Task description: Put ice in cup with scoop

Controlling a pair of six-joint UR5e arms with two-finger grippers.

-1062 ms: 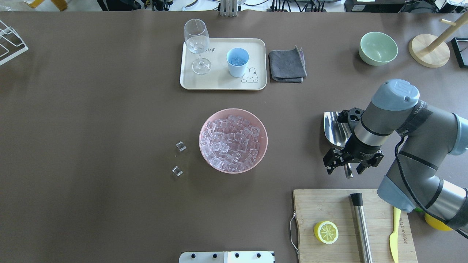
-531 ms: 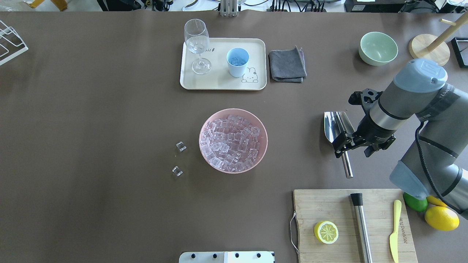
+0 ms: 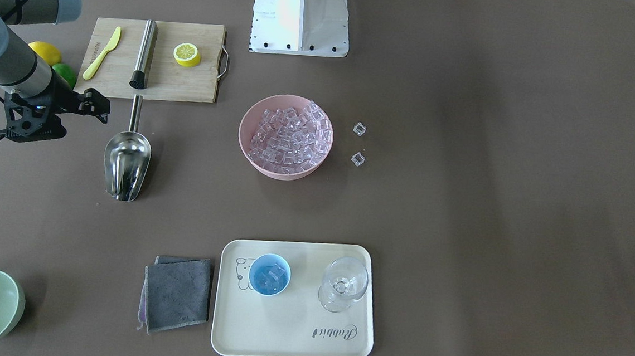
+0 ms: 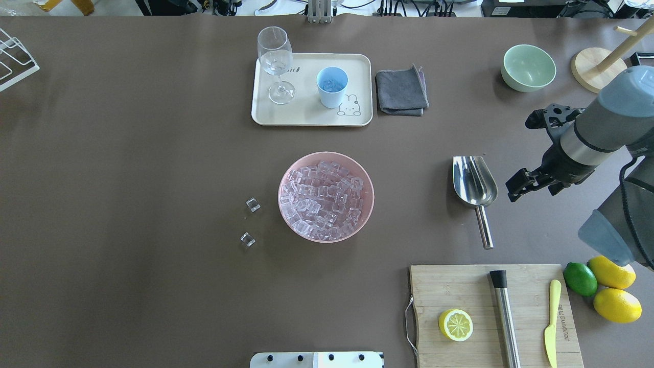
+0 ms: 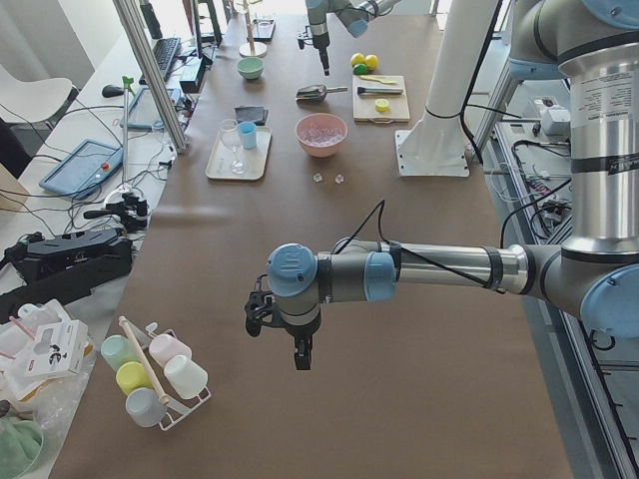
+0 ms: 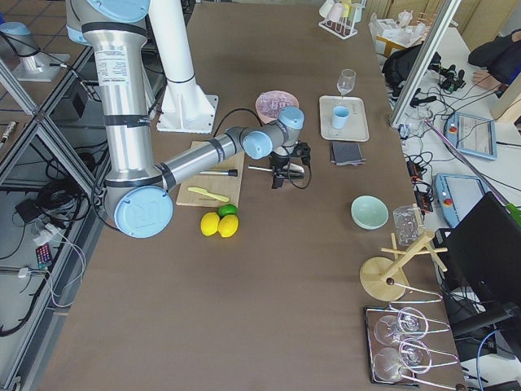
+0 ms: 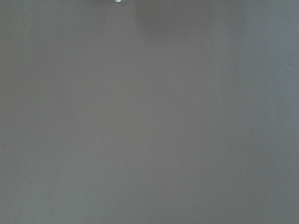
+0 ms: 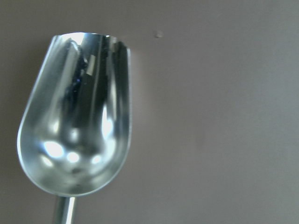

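Two bowls: pink bowl, green bowl. Two loose cubes beside the pink bowl. Two lemons, one half lemon, one lime. One each: scoop, cloth, board, knife. Several cups and glasses, two trays.

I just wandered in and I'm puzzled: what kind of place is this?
Most likely a robotics lab staging a drinks counter: robot arm over the table, cables on the floor beside it, ice and a scoop laid out.

1. The scoop is shiny, smooth metal, like a mirror.
2. The ice is clear and glassy.
3. The cup looks like smooth, dull plastic.
4. The board is pale wood.
5. The cloth looks soft and fuzzy.
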